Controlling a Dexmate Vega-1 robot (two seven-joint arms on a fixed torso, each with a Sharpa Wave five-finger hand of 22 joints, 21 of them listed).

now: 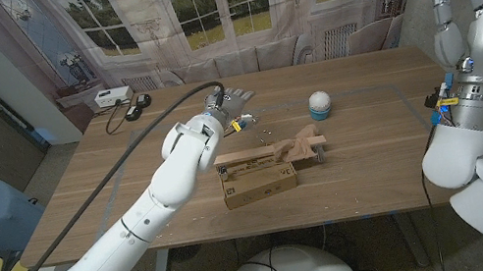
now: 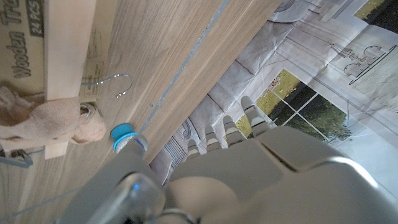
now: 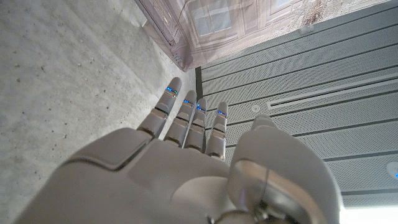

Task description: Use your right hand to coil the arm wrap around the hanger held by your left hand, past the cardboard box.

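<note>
Because it looks like soft tan fabric, the arm wrap [image 1: 301, 143] will probably handle as a light, limp thing that sags and slides unless pinched firmly; a free end hanging off the bunch would be the best place to take it, though no end shows clearly. It lies bunched over the far right end of the wooden hanger [image 1: 261, 158], which rests across the top of the cardboard box [image 1: 258, 184] with its wire hook [image 2: 112, 84] lying on the tabletop [image 1: 373, 147] just beyond the box. By contrast the hanger should be stiff and light, easiest to hold by its bar away from the wrap.

Beyond the box and to its left, the left robot hand [image 1: 229, 108] hovers over the tabletop near the hook, fingers apart, holding nothing. Far to the right of the box, the right robot hand [image 1: 469, 11] is raised upright off the tabletop's edge, fingers partly bent, also empty.

By count: one arm wrap, one hanger, one box, two robot hands. One white-and-blue rounded object [image 1: 319, 104] stands beyond the box to its right.
</note>
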